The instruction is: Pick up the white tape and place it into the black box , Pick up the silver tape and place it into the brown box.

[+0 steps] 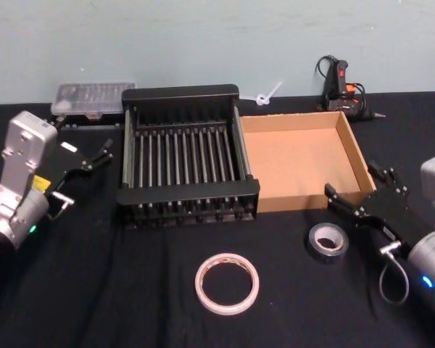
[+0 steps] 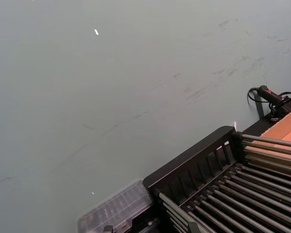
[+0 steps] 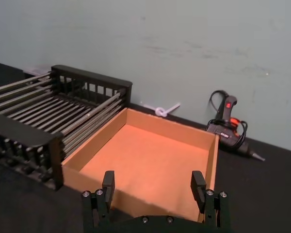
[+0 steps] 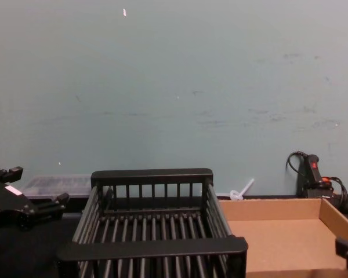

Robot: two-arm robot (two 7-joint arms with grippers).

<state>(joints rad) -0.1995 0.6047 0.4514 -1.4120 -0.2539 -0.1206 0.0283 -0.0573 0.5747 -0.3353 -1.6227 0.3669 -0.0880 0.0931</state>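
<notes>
Lying flat on the black table cloth point(image 1: 94, 290) in the head view, the wide, thin white ring of tape point(image 1: 228, 283) is seen at front centre, well apart from both boxes. The small, thick silver-grey tape roll point(image 1: 328, 242) is placed just in front of the shallow brown cardboard box point(image 1: 355, 156), which is set touching the black slatted crate point(image 1: 180, 94) on its right. The right gripper point(image 1: 365, 191) is held spread open and empty, just beside the silver roll. The left gripper point(image 1: 85, 167) is held to the left of the crate, fingers parted, nothing gripped.

In the left wrist view, the crate's rim point(image 2: 191, 160) is shown against the wall.

In the right wrist view, the open right gripper point(image 3: 154, 187) is aimed over the brown box's near wall point(image 3: 87, 182).

In the chest view, crate point(image 4: 152, 248) and box point(image 4: 267, 202) are recorded side by side.
</notes>
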